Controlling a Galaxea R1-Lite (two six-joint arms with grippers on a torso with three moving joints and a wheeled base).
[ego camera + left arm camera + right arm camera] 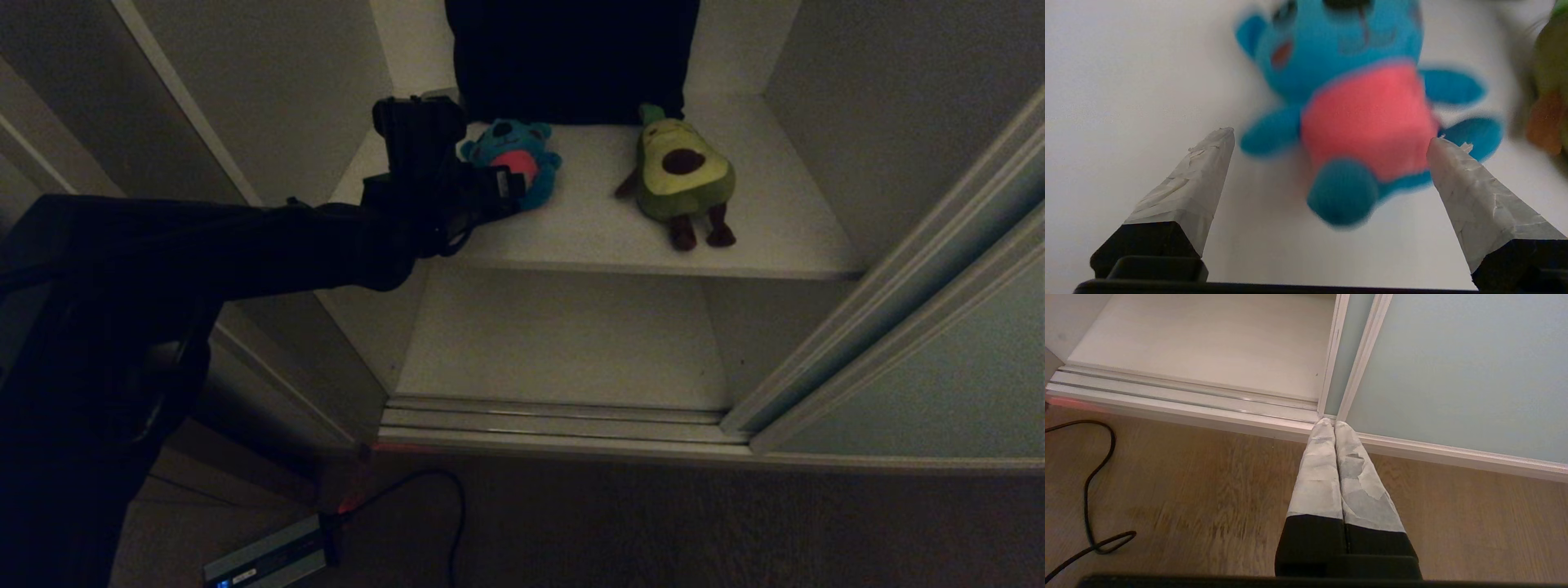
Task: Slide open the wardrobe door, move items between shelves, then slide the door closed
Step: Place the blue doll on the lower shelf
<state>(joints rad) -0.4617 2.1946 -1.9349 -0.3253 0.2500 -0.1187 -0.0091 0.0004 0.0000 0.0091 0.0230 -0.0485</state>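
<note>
counting for you: two plush toys on the upper shelf (588, 237), a teal monster (1355, 106) and an avocado (684, 170), apart. your left gripper (1331, 141) hovers at the monster, fingers spread wide, empty. your right gripper (1335, 425) hangs near the slid-open wardrobe door (1461, 367), fingers pressed together.

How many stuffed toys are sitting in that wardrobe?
2, both on the upper shelf: the teal monster on the left, just ahead of the left gripper with its jaws open, and the avocado to its right. The dark cloth behind could hide more.
</note>
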